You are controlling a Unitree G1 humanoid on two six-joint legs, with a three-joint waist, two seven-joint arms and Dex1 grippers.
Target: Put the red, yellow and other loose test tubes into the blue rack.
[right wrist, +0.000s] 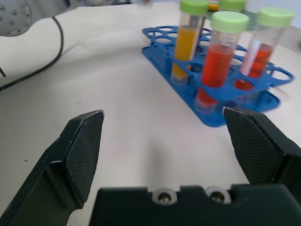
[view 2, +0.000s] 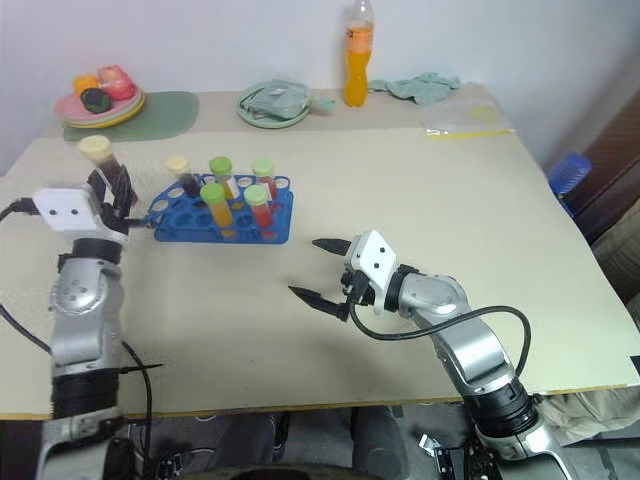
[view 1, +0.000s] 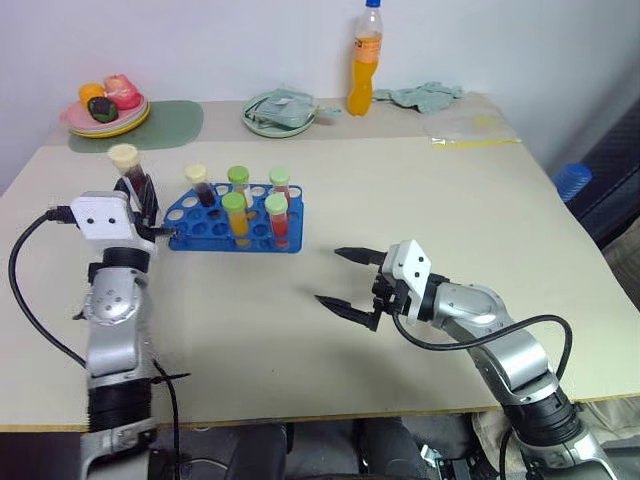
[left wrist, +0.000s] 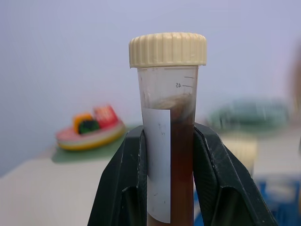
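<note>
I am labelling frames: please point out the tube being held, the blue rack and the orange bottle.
held tube [left wrist: 167,49], left wrist view, cream cap
blue rack [view 1: 190,238], left eye view, front-left rim
orange bottle [view 1: 365,75], left eye view, body

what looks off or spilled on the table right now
Nothing stands out. Five capped tubes stand upright in the blue rack, the left pincer holds a cream-capped tube upright beside it, and the table shows no spill.
</note>
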